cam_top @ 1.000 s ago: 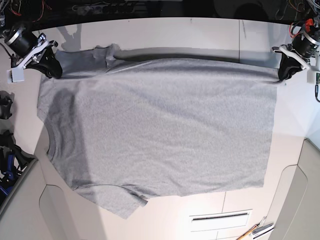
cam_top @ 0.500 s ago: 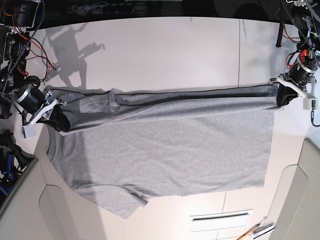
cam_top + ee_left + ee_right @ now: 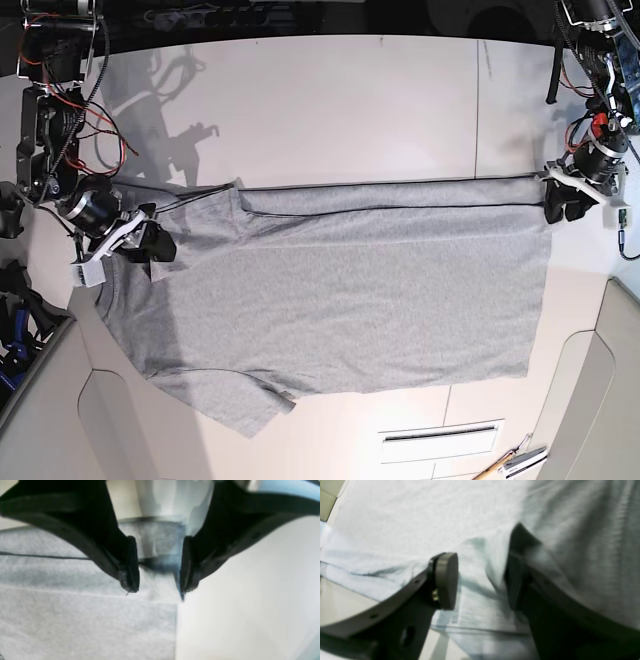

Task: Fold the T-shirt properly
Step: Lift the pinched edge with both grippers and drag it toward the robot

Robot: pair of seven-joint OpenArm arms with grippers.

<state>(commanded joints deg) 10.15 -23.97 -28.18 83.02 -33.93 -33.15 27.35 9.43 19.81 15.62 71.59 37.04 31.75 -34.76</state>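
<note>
Moved: both grippers have come nearer across the table, carrying the far edge over so a narrow folded band now lies on the shirt.
Right gripper point(image 3: 150, 243): base view's left, at the shoulder; jaws parted, cloth loose between them.
T-shirt point(image 3: 330, 290): spread flat mid-table; light, limp, likely to slide; best pinched at corners or hem.
Left gripper point(image 3: 566, 200): at the hem corner, jaws apart, released.
Table point(image 3: 330, 100): smooth, pale, roomy; tools point(image 3: 512, 462) near the front edge.
</note>
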